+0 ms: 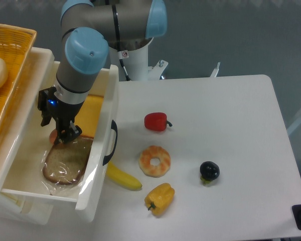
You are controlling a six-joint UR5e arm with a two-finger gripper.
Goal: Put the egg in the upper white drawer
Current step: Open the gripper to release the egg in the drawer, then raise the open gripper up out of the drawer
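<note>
The gripper (61, 133) hangs low inside the upper white drawer (104, 150), above its floor, and the egg (53, 135) shows only as a small orange edge at the left side of the gripper; whether the jaws grip it or have opened around it I cannot tell, because the gripper body hides the contact; I also cannot tell if the egg rests on the drawer floor or is a little above it. Just under and in front of the gripper lies a slice of brown bread in clear wrap (65, 163), and behind it a yellow cheese slice (90, 115); in my judgement the first risk is that the egg, smooth and oval, rolls when it is free, along the slippery wrap or the floor, and knocks against the wall; the second risk is that the fingers catch the wrap or push the egg when the arm goes up, if the jaws are not wide enough; a straight rise would be safer, since the tall right wall is near. Outside on the counter (231, 110) are a red pepper (156, 121), a doughnut (154, 161), a banana (123, 177), a yellow pepper (159, 197) and a black fruit (209, 171), well apart from the drawer, except the banana just beside its front; the orange wicker basket (12, 45) stands at the far left.
</note>
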